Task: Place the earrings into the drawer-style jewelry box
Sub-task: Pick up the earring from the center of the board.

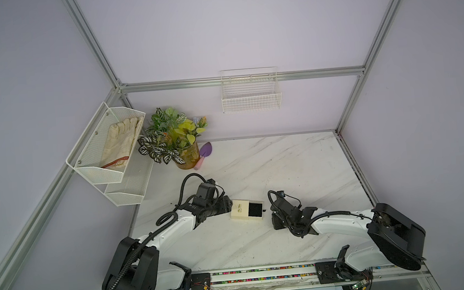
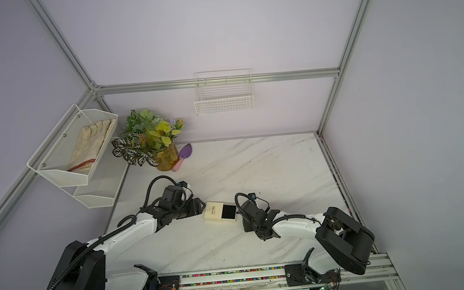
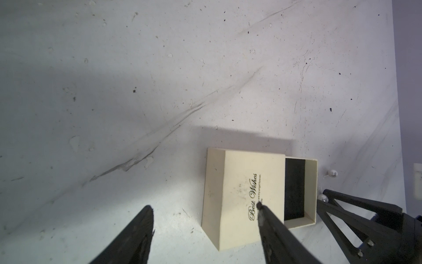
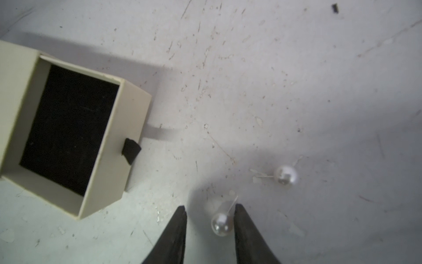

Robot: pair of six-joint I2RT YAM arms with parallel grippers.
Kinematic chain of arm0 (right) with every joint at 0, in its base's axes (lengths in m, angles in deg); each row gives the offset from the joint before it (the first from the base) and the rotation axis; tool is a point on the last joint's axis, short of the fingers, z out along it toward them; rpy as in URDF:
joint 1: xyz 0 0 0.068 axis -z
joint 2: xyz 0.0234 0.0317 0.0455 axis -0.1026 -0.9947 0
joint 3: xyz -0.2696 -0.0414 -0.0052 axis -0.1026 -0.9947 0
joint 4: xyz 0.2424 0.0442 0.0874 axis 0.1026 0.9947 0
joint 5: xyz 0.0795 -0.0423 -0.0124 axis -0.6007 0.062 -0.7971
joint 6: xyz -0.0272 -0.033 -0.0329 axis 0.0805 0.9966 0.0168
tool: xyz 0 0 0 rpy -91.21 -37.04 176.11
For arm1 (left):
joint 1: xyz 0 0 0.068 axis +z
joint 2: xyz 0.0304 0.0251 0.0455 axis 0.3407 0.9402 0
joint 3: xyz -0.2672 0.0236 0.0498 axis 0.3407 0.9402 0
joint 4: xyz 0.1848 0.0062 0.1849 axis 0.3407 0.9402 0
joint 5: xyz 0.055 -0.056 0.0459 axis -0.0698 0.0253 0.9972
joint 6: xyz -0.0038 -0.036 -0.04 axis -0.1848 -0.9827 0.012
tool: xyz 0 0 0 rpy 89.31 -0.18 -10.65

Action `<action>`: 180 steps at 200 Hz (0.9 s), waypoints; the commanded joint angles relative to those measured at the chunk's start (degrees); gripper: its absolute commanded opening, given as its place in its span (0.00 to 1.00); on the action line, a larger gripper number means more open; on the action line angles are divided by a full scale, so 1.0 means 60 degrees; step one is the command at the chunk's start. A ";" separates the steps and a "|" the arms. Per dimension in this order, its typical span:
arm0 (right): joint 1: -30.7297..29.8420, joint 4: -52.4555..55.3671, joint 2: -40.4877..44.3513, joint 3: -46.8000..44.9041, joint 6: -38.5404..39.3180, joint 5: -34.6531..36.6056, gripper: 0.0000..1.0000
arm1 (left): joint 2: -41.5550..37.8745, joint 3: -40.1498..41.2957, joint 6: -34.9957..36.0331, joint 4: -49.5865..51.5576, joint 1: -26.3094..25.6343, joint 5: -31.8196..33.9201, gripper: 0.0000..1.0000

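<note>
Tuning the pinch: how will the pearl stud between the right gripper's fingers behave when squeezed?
The pearl stud is round and glossy, so it may well slip or roll out of the right gripper unless pinched dead centre. Its thin post looks bendable. Tiny beside the jewelry box, it is probably very light, so a nudge could skid it across the table.

You have a cream jewelry box [image 3: 235,182] with black lining and dark script lettering, pearly white earrings [image 4: 286,174], and a white table [image 1: 283,161] veined grey.
</note>
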 commanded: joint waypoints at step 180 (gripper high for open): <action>-0.1229 0.0017 -0.1105 -0.0318 -0.1624 0.2417 0.30 | 0.0190 -0.0288 0.0269 -0.0206 0.0031 -0.0193 0.72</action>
